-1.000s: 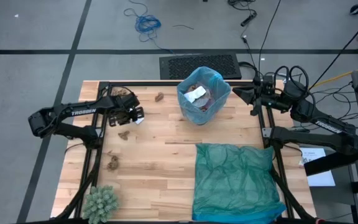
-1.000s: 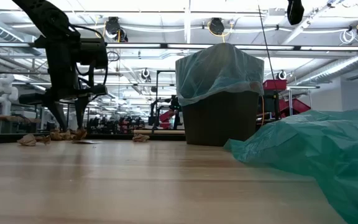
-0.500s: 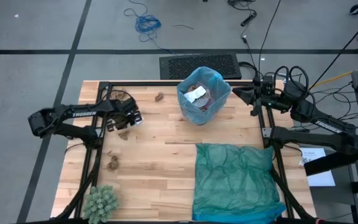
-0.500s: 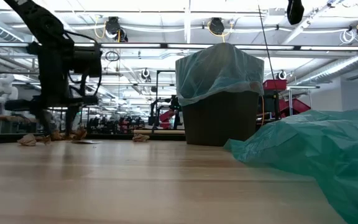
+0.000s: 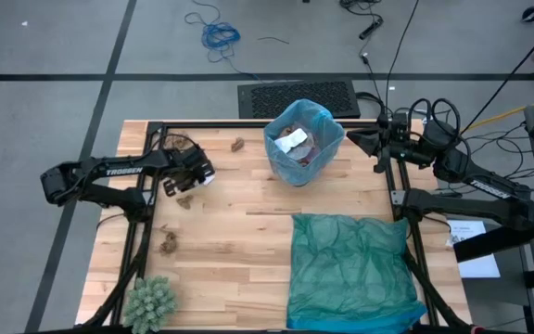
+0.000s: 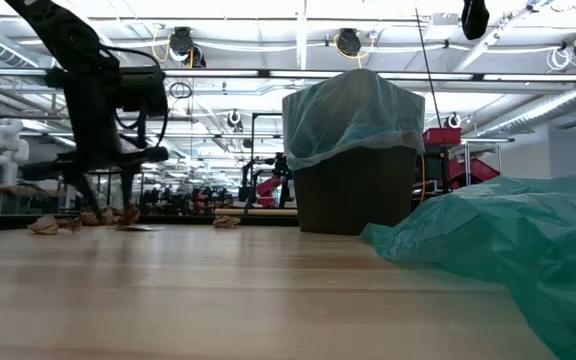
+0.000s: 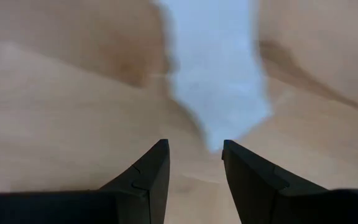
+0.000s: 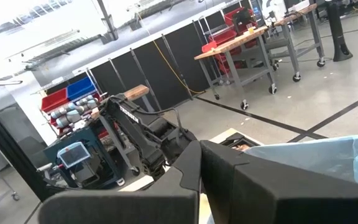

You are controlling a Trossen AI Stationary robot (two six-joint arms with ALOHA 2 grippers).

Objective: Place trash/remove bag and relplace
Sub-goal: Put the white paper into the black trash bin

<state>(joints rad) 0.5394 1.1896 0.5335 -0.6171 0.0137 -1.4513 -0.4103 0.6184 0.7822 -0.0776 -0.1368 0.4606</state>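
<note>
**Left gripper over a white scrap**

We see the light blue bag [image 5: 302, 139] lining the bin [image 6: 353, 190] at the table's far middle, trash [image 5: 292, 141] inside. A white scrap [image 7: 219, 87] lies on the wood below our left gripper [image 7: 194, 165], fingers apart, holding nothing. Brown wads [image 5: 168, 244] lie nearby. Our right gripper [image 5: 350, 141] waits closed beside the bin.

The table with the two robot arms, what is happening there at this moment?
The left tool is down near the table's left side with its jaws open over a white paper scrap, beside a brown paper wad. More wads lie on the wood. The bin with the light blue bag already holds some trash. The right tool waits, shut, beside the bin. A teal-green bag lies spread on the table.
</note>
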